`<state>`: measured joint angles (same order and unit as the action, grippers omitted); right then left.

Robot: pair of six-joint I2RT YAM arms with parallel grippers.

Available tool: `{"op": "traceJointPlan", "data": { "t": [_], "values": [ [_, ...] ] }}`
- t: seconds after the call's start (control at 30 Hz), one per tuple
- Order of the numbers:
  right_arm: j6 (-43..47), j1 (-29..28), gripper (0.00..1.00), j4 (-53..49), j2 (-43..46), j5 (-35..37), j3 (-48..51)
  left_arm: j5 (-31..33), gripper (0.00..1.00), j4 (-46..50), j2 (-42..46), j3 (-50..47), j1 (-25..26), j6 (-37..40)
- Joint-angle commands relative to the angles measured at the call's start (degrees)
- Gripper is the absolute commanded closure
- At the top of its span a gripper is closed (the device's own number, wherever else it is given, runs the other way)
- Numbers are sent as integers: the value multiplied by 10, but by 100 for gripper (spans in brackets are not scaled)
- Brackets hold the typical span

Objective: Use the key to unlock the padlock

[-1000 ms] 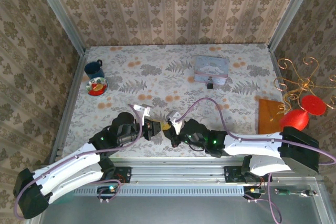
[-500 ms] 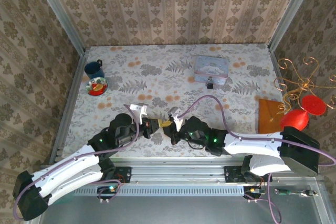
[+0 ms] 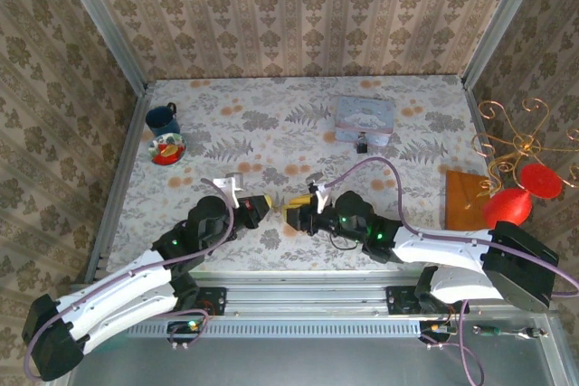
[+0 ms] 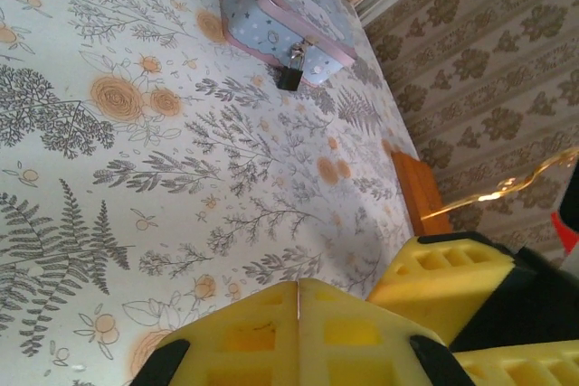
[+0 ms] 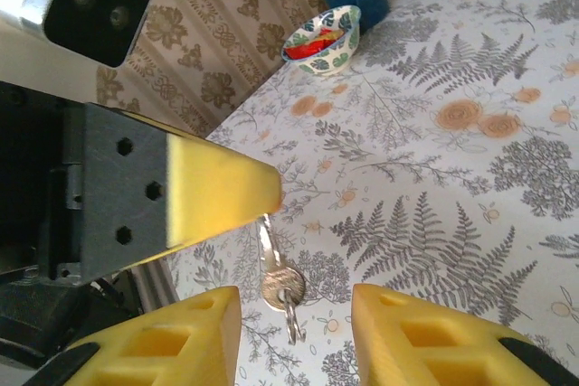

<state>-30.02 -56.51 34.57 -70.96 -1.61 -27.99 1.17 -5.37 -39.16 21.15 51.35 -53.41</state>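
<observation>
The small silver key [image 5: 280,282] hangs by its blade from the tip of my left gripper [image 5: 268,194], its ring dangling below. My left gripper [image 3: 263,206] is shut on that blade, its yellow pads pressed together [image 4: 298,288]. My right gripper [image 5: 296,300] stands open around the key's head without touching it, facing the left one over the near middle of the table [image 3: 291,212]. The tiny dark padlock [image 3: 361,144] hangs on the front of the pale blue tin [image 3: 364,116] at the far right, also seen from the left wrist [image 4: 289,77].
A blue mug [image 3: 163,118] and a patterned bowl [image 3: 167,148] stand at the far left. A wooden board [image 3: 463,198], a red stand [image 3: 514,203] and a gold wire ornament [image 3: 520,137] sit along the right edge.
My right gripper has opened and let go of the key. The left gripper has closed on the key and has shifted slightly left.
</observation>
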Motion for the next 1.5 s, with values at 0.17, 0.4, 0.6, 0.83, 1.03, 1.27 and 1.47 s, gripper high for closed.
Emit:
{"op": "traceJointPlan", "data": {
  "t": [0.17,0.4,0.6,0.83,1.03,1.27,1.47],
  "values": [
    [46,-35,63,11,-12,30,-10,47,100,11,-8,2,14,-116],
    [191,-71,63,71,-17,121,30,87,100,50,-12,10,34,-157],
    [165,-33,58,46,15,58,29,58,100,-93,-19,-24,39,-69],
    [-97,83,57,18,29,-102,8,-50,100,-216,-12,-52,7,119],
    [-185,88,54,110,-1,-143,21,-159,100,-332,-50,-67,-41,156],
    [-216,95,56,224,-9,-180,39,-215,100,-428,-95,-66,-46,141],
    [-205,97,60,224,9,-175,51,-224,100,-454,-96,-66,-46,127]
  ]
}}
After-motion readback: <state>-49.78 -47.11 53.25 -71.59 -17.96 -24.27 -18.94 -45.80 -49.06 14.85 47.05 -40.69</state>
